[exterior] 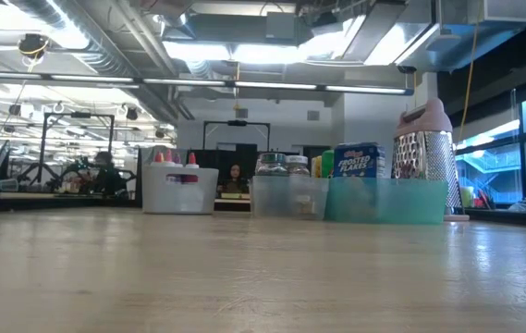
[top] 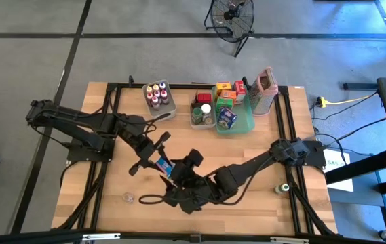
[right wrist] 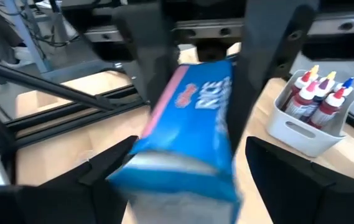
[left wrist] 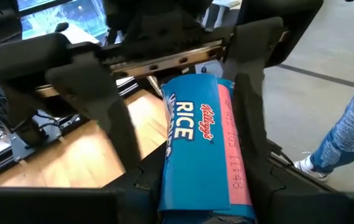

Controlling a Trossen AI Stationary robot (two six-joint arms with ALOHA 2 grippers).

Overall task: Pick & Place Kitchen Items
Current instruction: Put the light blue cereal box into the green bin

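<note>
You are looking at the blue Rice Krispies box (top: 163,163) hanging above the middle of the table (top: 111,196), between both arms. The left gripper (top: 157,161) is pinching it by the sides. The right gripper (top: 177,171) is standing spread around the box's other end, not gripping.

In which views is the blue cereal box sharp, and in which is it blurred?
Left wrist view: the cereal box is sharp, its "RICE" lettering readable between the left gripper's fingers. Right wrist view: the box is smeared, its near end out of focus. High view: it shows only as a small blue patch between both grippers. Low view: it does not appear.
</note>
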